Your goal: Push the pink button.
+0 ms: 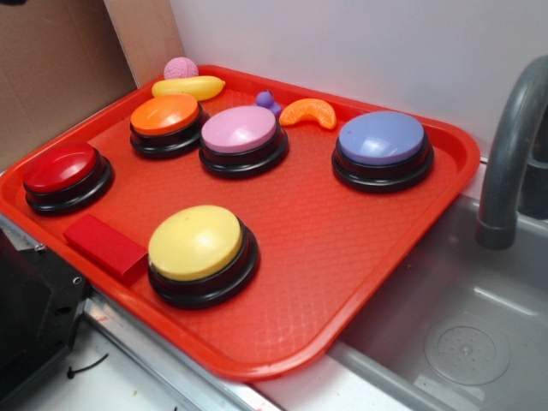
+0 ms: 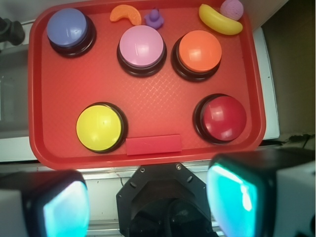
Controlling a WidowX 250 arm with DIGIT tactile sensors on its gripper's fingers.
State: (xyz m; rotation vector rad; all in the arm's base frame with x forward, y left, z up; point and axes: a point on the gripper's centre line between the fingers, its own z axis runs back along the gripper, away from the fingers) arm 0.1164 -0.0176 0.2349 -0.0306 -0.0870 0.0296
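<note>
The pink button [image 1: 239,129] [image 2: 141,46] is a pale pink dome on a black base, in the back middle of the red tray [image 1: 342,257] [image 2: 49,98]. My gripper [image 2: 148,202] shows only in the wrist view. It hangs open high above the tray's near edge and the robot's black base, with nothing between its fingers [image 2: 236,197]. It is well short of the pink button and touches nothing. The exterior view does not show the gripper.
The tray also carries an orange button [image 1: 164,115], a red button [image 1: 61,167], a yellow button [image 1: 195,242], a lavender-blue button [image 1: 381,138], a red block [image 1: 104,246], a banana [image 1: 188,86], an orange slice [image 1: 309,112], a purple toy [image 1: 267,101] and a pink ball [image 1: 181,68]. A sink [image 1: 462,342] and faucet [image 1: 509,145] lie right.
</note>
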